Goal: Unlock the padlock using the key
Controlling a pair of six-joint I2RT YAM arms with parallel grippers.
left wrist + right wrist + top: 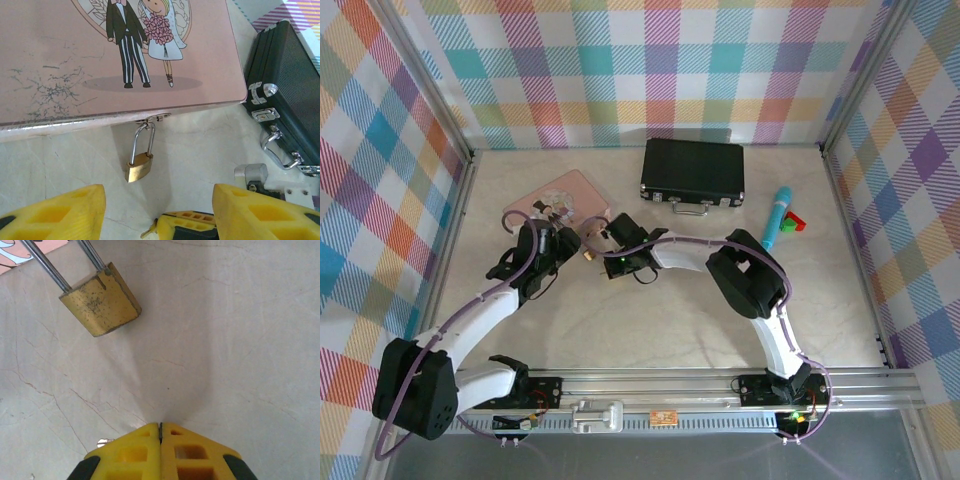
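**White links, black joints, yellow fingers**

On my overhead feed both arms wear the same livery. The left arm (480, 315) and right arm (775, 340) have glossy white links joined by blocky black motor housings (415, 390), and a lilac cable (695, 243) is strung along each. A green light (620, 263) glows at the right wrist, and another at its base (795, 413). On my wrist feeds, the left gripper (159, 205) and right gripper (160, 432) have bright yellow fingers (55, 212) with recessed pockets and black edging.
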